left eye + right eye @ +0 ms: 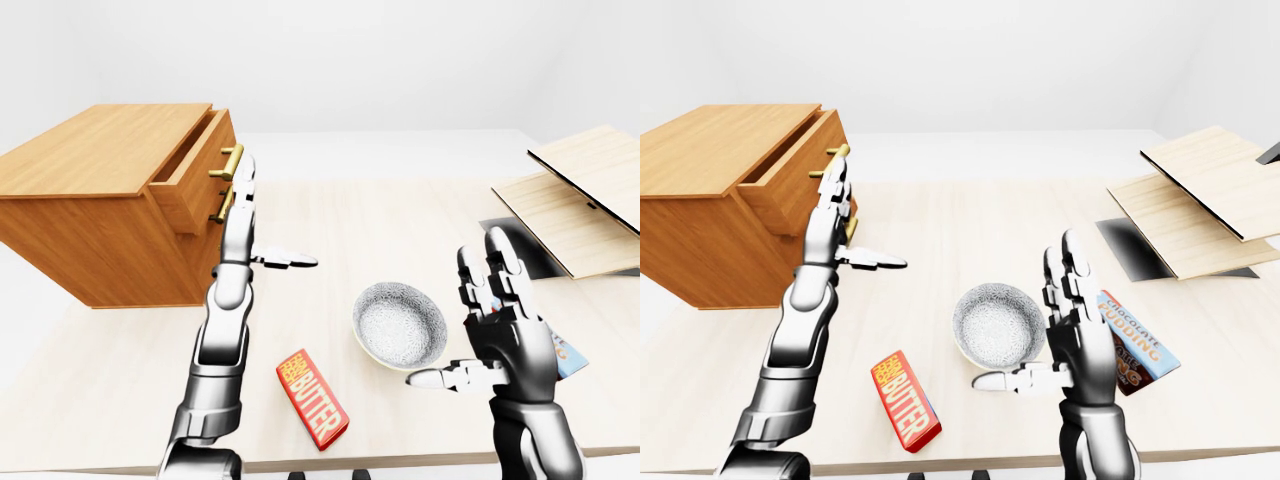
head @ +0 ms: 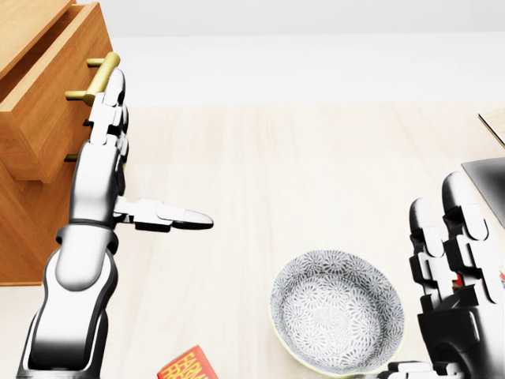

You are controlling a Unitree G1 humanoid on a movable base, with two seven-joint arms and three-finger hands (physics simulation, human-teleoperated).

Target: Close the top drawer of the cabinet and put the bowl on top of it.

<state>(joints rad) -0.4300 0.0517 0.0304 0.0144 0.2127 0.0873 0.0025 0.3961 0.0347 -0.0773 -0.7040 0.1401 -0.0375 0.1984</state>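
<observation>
A wooden cabinet (image 1: pixel 95 200) stands at the left of the table, its top drawer (image 1: pixel 195 170) pulled partly out, brass handle (image 2: pixel 96 76) showing. My left hand (image 2: pixel 118 134) is open, fingers upright just right of the drawer front, fingertips by the handle, thumb pointing right. A grey patterned bowl (image 1: pixel 400 322) sits on the table at lower centre. My right hand (image 1: pixel 495 320) is open just right of the bowl, palm facing it, thumb under its rim, apart from it.
A red butter box (image 1: pixel 312 397) lies near the table's bottom edge, left of the bowl. A chocolate pudding box (image 1: pixel 1135 340) lies behind my right hand. Tilted wooden boards (image 1: pixel 580 205) and a dark panel (image 1: pixel 1135 245) occupy the right side.
</observation>
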